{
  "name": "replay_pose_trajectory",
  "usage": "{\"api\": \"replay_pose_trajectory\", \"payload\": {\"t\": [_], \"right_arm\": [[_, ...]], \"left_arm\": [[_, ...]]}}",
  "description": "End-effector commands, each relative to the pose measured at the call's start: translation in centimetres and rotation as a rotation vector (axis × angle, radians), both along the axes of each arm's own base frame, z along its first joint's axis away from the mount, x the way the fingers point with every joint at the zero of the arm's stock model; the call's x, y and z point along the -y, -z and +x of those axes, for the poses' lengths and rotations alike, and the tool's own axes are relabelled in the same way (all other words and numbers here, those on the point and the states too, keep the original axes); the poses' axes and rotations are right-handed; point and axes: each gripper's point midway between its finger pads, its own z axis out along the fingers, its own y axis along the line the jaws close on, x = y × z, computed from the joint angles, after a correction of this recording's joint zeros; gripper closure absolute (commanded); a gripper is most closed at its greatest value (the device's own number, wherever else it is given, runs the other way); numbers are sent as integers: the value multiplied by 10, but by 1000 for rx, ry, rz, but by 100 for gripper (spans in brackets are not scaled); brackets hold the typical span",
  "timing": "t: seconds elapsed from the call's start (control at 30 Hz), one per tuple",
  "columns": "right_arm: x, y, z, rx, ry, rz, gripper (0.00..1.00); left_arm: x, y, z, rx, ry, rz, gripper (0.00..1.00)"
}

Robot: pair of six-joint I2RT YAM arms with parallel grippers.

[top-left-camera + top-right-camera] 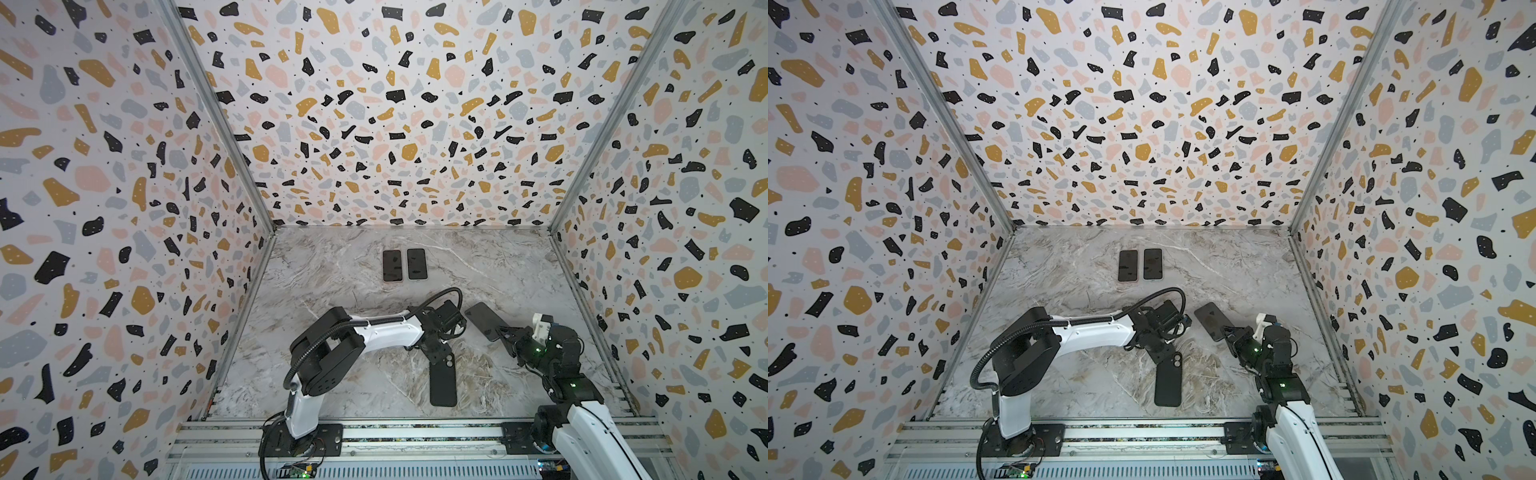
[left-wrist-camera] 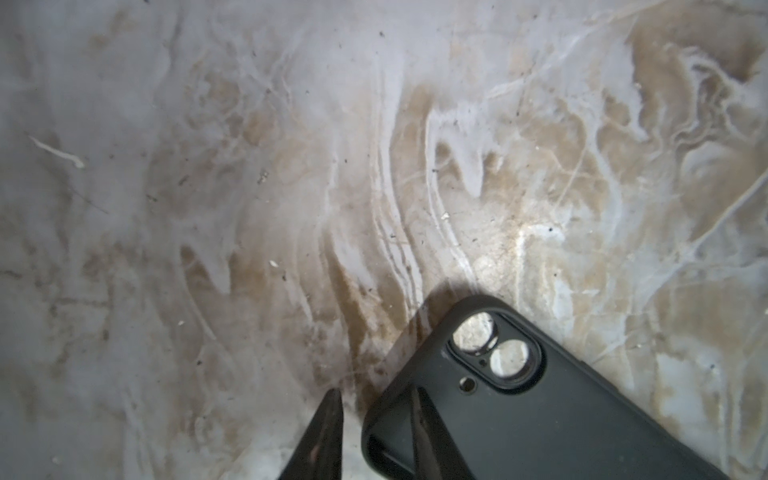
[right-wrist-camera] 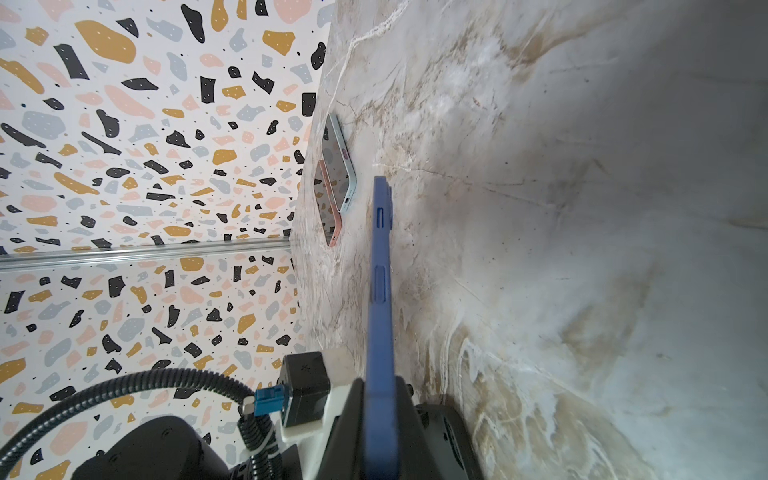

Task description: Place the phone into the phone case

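Observation:
A black phone case (image 1: 443,384) lies flat on the marble table near the front middle, camera cutout at its far end, in both top views (image 1: 1168,384). My left gripper (image 1: 434,356) is down at that far corner. In the left wrist view the phone case (image 2: 540,415) has one finger (image 2: 328,436) just outside its rim with a strip of table between, the other finger (image 2: 430,432) over it; the gripper (image 2: 374,388) is open. My right gripper (image 1: 505,334) is shut on the phone (image 1: 482,320), dark screen up, held off the table right of the case. Its blue edge (image 3: 380,270) runs out from the jaws.
Two more phones (image 1: 392,266) (image 1: 417,264) lie side by side, screens up, at the back middle of the table; the right wrist view shows their pink (image 3: 328,208) and pale green (image 3: 340,166) edges. Patterned walls (image 1: 124,208) enclose the table on three sides.

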Motion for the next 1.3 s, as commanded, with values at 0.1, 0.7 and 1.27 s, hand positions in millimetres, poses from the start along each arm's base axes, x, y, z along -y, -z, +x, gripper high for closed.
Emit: {"api": "replay_pose_trajectory", "payload": {"t": [0.1, 0.7, 1.27], "right_arm": [[-2, -25, 7, 98, -20, -5, 100], [-7, -28, 6, 107, -79, -58, 100], [-92, -41, -21, 214, -588, -20, 100]], "left_arm": [[-10, 15, -2, 1, -24, 47, 78], [-54, -11, 26, 87, -326, -8, 96], [-151, -2, 28, 35, -821, -77, 93]]}}
